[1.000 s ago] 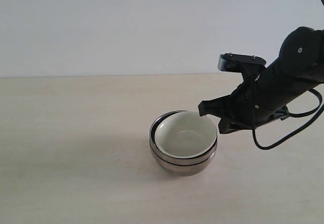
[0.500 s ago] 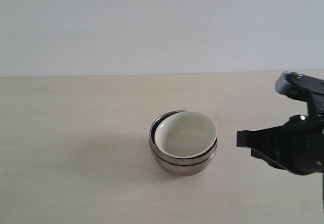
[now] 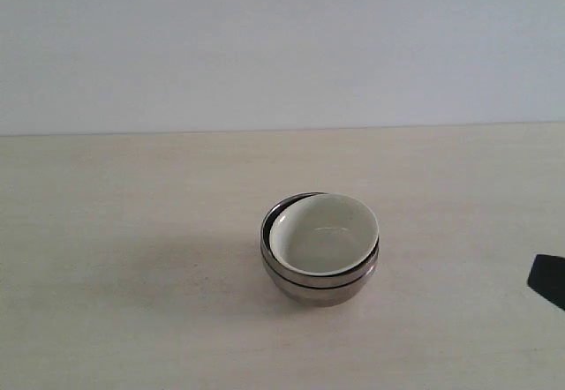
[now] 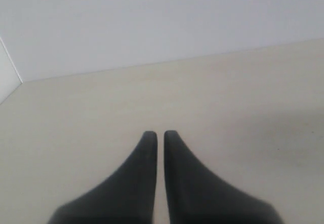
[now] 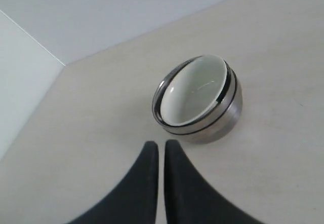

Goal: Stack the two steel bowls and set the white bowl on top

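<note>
The two steel bowls stand nested one inside the other near the middle of the table, and the white bowl sits in the upper one, tilted a little. The right wrist view shows the same stack with the white bowl inside. My right gripper is shut and empty, a short way back from the stack; only a dark tip of it shows at the exterior view's right edge. My left gripper is shut and empty over bare table, out of the exterior view.
The pale wooden table runs back to a plain white wall. In the wrist views a wall corner meets the table's edge.
My right arm has drawn back from the bowls' right rim toward the right edge of the exterior view, almost leaving it. The bowl stack has stayed still.
</note>
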